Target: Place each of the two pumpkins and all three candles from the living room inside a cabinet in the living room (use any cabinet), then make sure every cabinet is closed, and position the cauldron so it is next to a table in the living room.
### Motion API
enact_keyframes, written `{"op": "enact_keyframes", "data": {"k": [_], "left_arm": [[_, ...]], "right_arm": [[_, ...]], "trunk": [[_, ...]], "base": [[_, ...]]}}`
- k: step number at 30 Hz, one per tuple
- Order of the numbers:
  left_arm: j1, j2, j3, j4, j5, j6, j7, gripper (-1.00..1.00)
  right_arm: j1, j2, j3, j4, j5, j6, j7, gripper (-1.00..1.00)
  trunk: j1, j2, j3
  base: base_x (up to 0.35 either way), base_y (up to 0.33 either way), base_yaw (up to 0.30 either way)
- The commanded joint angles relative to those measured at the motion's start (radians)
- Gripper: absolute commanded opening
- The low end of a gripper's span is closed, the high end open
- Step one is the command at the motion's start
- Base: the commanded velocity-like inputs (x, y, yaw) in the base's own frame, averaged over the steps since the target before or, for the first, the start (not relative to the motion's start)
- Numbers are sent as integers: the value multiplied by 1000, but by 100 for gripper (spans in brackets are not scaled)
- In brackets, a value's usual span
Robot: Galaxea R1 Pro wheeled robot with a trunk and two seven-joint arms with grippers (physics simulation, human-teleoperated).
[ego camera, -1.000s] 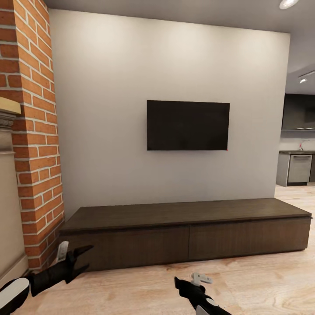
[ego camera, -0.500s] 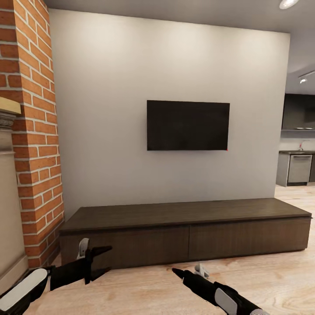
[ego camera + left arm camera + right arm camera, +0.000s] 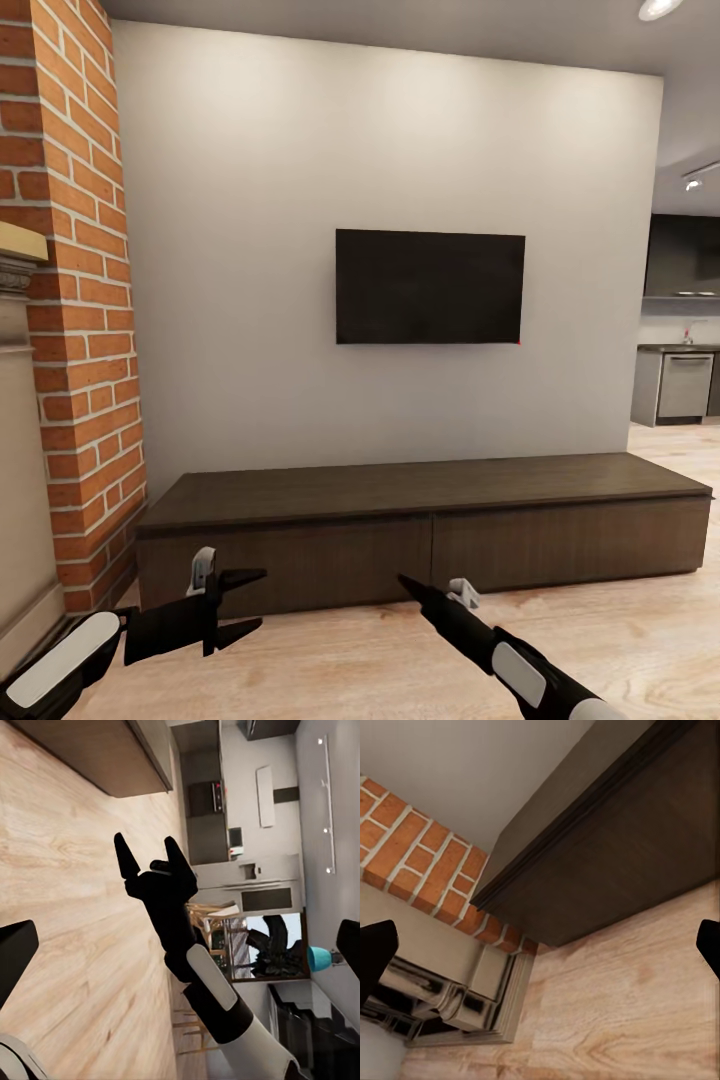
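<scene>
Item: cabinet [image 3: 430,540], at twelve o'clock against the wall, both drawer fronts shut; my left claw [image 3: 243,602] and right claw [image 3: 146,855] were spread and empty, so I judged stowing and cauldron placement all outstanding.

cabinet [image 3: 430,530] against wall (television [image 3: 429,287] above), brick column [image 3: 80,300] left

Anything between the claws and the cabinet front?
Nothing visible. Both claws, left and right, hang over bare floor just short of the closed cabinet, with no object in between.
</scene>
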Motion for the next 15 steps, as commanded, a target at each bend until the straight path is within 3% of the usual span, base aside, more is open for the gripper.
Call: {"op": "enact_keyframes", "data": {"k": [1,10,15], "left_arm": [[-1,1,-4,1,-1,0,-8,100],[-1,3,-2,2,2,0,-12,100],[-1,4,-2,2,3,0,-13,100]], "right_arm": [[-1,-1,3,0,-11,6,2,100],[-1,-1,1,5,-18,13,-14,100],[-1,0,0,5,-19,18,-85,100]], "trunk": [[0,-1,-1],[0,-1,-1],[0,-1,-2]], "base": [[0,0,0],[0,0,0],[0,0,0]]}}
